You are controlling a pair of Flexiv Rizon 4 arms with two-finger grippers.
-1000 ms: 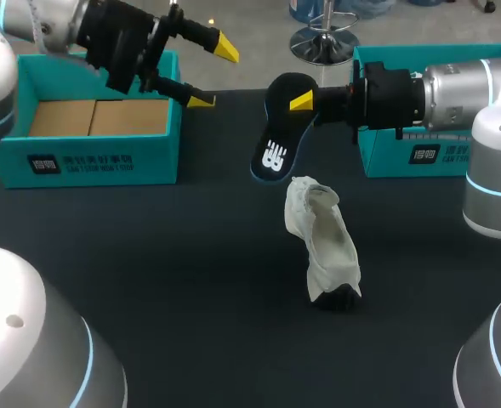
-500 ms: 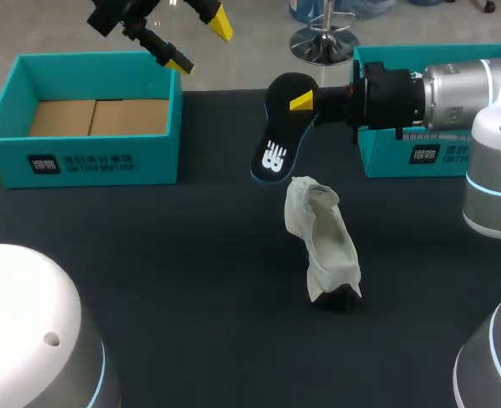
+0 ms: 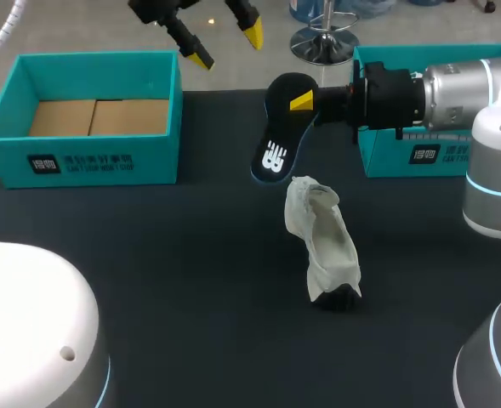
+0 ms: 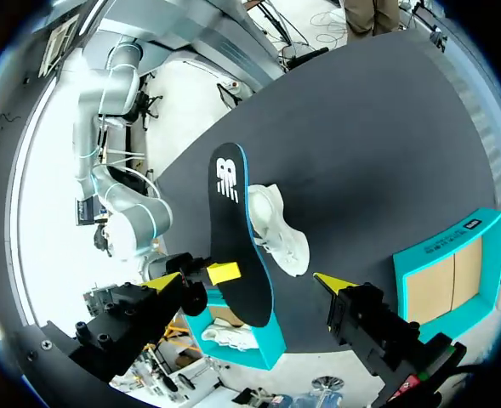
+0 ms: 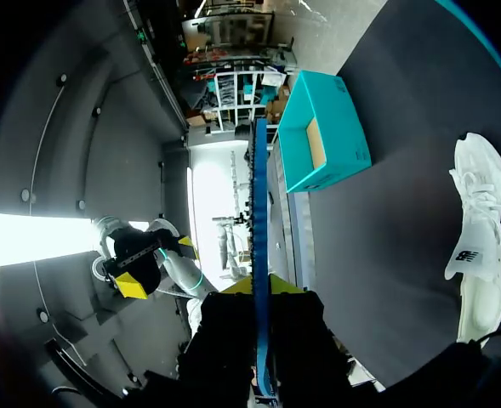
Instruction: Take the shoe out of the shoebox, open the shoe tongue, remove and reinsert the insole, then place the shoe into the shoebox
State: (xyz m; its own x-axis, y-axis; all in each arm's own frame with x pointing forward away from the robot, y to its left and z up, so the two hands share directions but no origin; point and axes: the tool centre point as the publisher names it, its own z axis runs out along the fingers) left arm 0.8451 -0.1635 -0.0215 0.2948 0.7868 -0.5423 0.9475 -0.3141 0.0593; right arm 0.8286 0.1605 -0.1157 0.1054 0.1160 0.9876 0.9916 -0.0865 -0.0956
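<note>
Nearest, a white shoe is seen lying on the dark table, outside both boxes, its dark end turned toward the near edge. Just beyond it, the dark insole is held off the table, pinched at one end by the right end effector, whose fingers are pressed on it from both sides; its printed end hangs down near the shoe, apart from it. An open teal shoebox with a brown cardboard floor is set at the left, and a second teal box at the right, partly hidden by the right arm. Farthest, the left end effector is held high beyond the left shoebox, its fingers spread wide
</note>
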